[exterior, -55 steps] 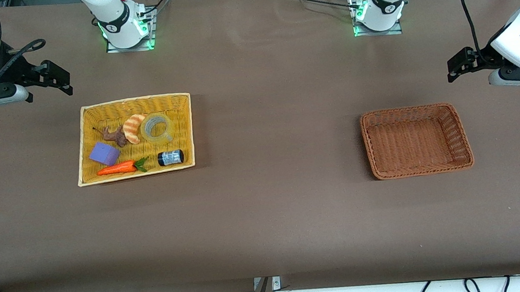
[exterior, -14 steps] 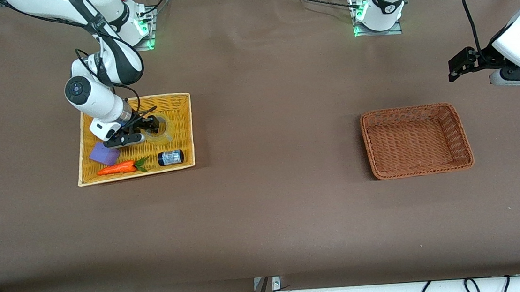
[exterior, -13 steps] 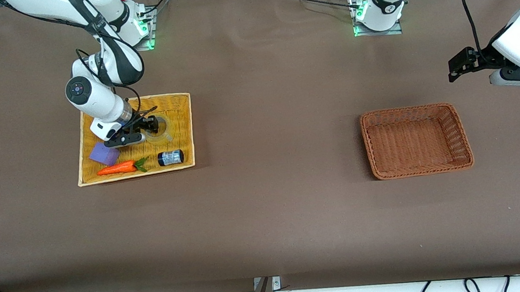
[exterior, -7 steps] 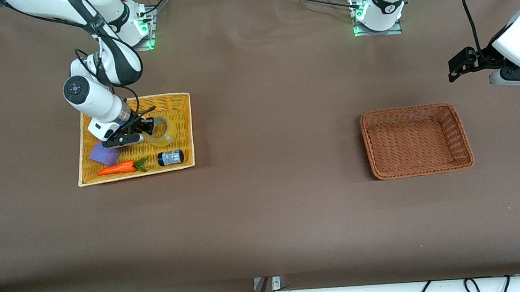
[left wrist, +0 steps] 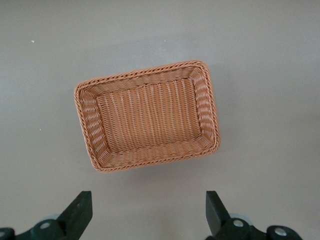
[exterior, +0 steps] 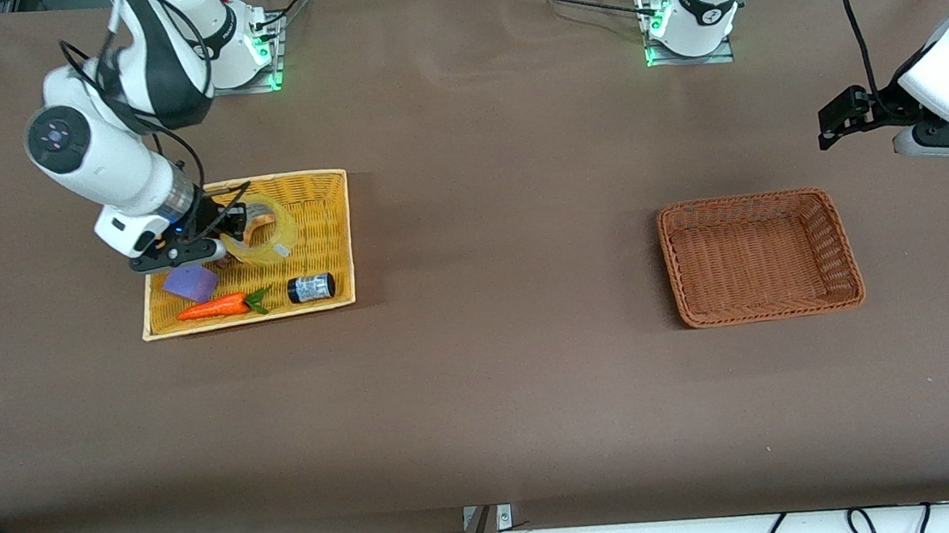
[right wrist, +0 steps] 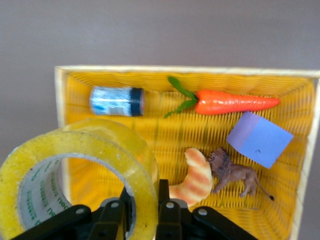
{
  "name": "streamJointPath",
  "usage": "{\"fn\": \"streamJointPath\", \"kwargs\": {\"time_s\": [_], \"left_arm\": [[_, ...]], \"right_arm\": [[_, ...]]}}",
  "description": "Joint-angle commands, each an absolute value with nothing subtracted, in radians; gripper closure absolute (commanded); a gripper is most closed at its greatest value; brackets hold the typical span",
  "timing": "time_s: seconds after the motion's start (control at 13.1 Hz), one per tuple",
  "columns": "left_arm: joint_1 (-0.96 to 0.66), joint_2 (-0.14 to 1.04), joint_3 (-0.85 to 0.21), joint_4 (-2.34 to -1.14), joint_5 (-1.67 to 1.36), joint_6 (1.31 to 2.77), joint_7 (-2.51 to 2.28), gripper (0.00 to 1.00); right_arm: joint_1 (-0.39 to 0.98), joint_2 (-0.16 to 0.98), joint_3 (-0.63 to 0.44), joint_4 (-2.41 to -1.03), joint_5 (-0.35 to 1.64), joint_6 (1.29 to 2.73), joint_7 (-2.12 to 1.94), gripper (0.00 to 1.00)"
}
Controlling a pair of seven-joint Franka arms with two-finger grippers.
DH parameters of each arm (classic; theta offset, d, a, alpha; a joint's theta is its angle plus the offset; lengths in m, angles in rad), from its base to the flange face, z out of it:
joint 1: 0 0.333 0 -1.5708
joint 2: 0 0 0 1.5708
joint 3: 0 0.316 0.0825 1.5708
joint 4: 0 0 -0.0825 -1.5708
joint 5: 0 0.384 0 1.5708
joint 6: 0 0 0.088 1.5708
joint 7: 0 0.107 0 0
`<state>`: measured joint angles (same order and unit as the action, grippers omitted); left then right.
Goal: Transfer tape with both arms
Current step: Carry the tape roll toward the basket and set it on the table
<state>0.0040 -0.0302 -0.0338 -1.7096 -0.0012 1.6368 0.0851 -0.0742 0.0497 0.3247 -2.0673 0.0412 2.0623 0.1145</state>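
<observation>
Although the tape point(exterior: 259, 231) is already off the basket floor, most of the job remains. The right gripper point(exterior: 224, 233) pinches the roll's wall, one finger inside the hole and one outside, and holds it over the yellow basket point(exterior: 325, 228) at the right arm's end of the table. Beneath it in the basket lie the croissant point(right wrist: 196, 178), the toy lion point(right wrist: 235, 174), the purple block point(exterior: 191, 283), the carrot point(exterior: 216, 306) and the small jar point(exterior: 311, 288). At the left arm's end, the left gripper point(exterior: 831, 125) waits in the air above the bare table, its jaws spread wide with nothing between them; its wrist view looks down on the brown basket point(exterior: 843, 251). By my judgement, the pickup is done, while the carry toward the middle, the handover and the drop into the brown basket are still ahead.
</observation>
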Motion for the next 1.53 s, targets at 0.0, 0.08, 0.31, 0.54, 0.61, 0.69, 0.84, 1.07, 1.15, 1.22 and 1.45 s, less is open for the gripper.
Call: {"fn": "streamJointPath", "kwargs": {"time_s": [0.0,0.08,0.31,0.54,0.61,0.69,0.84,1.07,1.15,1.22,1.45], "left_arm": [[0.011,-0.018,-0.038,-1.681,0.014,1.615,0.100,0.00],[0.011,-0.018,-0.038,-1.681,0.014,1.615,0.100,0.00],[0.011,-0.018,-0.038,-1.681,0.014,1.615,0.100,0.00],[0.011,-0.018,-0.038,-1.681,0.014,1.615,0.100,0.00],[0.011,-0.018,-0.038,-1.681,0.014,1.615,0.100,0.00],[0.011,-0.018,-0.038,-1.681,0.014,1.615,0.100,0.00],[0.011,-0.018,-0.038,-1.681,0.014,1.615,0.100,0.00],[0.011,-0.018,-0.038,-1.681,0.014,1.615,0.100,0.00],[0.011,-0.018,-0.038,-1.681,0.014,1.615,0.100,0.00],[0.011,-0.018,-0.038,-1.681,0.014,1.615,0.100,0.00],[0.011,-0.018,-0.038,-1.681,0.014,1.615,0.100,0.00]], "right_arm": [[0.041,0.158,0.325,-1.897,0.025,1.973,0.307,1.00],[0.096,0.202,0.325,-1.852,0.002,1.974,0.396,1.00],[0.282,0.383,0.327,-1.699,-0.061,1.986,0.714,1.00],[0.432,0.576,0.327,-1.510,-0.107,2.058,0.947,1.00],[0.475,0.630,0.327,-1.452,-0.126,2.072,1.004,1.00],[0.524,0.685,0.324,-1.398,-0.150,2.082,1.058,1.00],[0.622,0.793,0.292,-1.303,-0.198,2.127,1.174,1.00],[0.722,0.905,0.236,-1.250,-0.218,2.273,1.271,1.00],[0.742,0.928,0.223,-1.250,-0.224,2.320,1.294,1.00],[0.753,0.945,0.213,-1.250,-0.224,2.351,1.302,1.00],[0.749,0.939,0.199,-1.252,-0.224,2.350,1.293,0.30]]}}
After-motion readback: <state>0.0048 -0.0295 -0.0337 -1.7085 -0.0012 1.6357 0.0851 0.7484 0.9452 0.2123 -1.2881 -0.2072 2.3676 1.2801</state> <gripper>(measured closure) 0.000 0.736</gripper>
